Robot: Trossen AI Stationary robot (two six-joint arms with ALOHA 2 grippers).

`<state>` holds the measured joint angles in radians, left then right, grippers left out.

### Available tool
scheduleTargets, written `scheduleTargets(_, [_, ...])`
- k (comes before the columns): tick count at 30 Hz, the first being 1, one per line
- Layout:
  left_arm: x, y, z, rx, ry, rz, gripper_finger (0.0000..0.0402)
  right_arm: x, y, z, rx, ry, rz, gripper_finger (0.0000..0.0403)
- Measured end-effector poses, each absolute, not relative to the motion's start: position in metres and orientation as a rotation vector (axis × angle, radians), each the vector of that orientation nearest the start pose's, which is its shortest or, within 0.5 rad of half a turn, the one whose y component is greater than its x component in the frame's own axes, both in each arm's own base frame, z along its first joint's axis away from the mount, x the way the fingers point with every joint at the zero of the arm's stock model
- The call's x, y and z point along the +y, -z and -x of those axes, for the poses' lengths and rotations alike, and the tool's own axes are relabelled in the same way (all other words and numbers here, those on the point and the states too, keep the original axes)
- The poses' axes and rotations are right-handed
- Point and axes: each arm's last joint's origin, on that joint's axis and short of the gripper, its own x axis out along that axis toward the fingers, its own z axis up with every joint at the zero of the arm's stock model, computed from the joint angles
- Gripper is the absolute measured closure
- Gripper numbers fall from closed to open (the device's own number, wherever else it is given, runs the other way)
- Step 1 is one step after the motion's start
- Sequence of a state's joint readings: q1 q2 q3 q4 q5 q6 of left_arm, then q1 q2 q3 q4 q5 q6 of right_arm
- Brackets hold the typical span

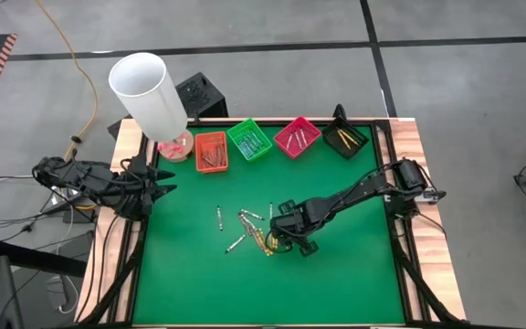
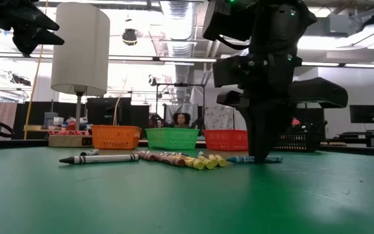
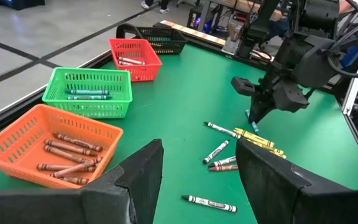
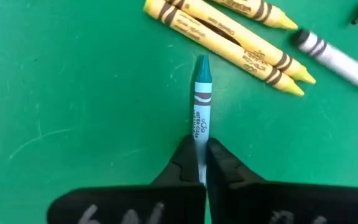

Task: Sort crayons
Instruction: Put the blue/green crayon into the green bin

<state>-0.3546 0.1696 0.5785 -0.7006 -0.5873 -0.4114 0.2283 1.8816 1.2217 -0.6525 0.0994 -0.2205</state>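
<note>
Green felt table (image 1: 190, 283): I see the sort partly done | orange (image 1: 211, 152), green (image 1: 249, 140), red (image 1: 297, 136), black plastic baskets (image 1: 345, 139) each hold crayons | loose crayons (image 1: 249, 228) lie mid-table | left gripper (image 3: 197, 180) waits, fingers apart, at left edge | right gripper (image 4: 201, 163) is closed at teal-blue wax crayon (image 4: 201, 106) on the felt.

Crayons (image 1: 249, 230) lie mid-table; four trays (image 1: 211, 152) line the far edge.

The right arm reaches in from the table's right edge, its dark two-finger right gripper (image 4: 201, 167) lowered to the surface with fingers pinched together, while the left arm's left gripper (image 1: 166, 186), fingers parted, waits at the left edge.
</note>
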Motion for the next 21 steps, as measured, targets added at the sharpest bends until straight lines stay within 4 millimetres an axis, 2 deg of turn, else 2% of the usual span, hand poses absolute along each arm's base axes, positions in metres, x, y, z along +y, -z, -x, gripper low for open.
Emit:
scheduleTargets(8, [-0.002, -0.274, -0.051, 0.208, -0.280, 0.275, 0.0210, 0.078, -0.162, -0.347, 1.290, -0.205, 0.277, 0.0398])
scheduleTargets(15, [-0.002, -0.274, -0.051, 0.209, -0.281, 0.268, 0.0210, 0.080, -0.186, -0.355, 1.254, -0.178, 0.207, 0.0399])
scheduleTargets(21, [-0.002, -0.274, -0.051, 0.213, -0.279, 0.223, 0.0210, 0.074, -0.207, -0.365, 1.224, -0.153, 0.183, 0.0399])
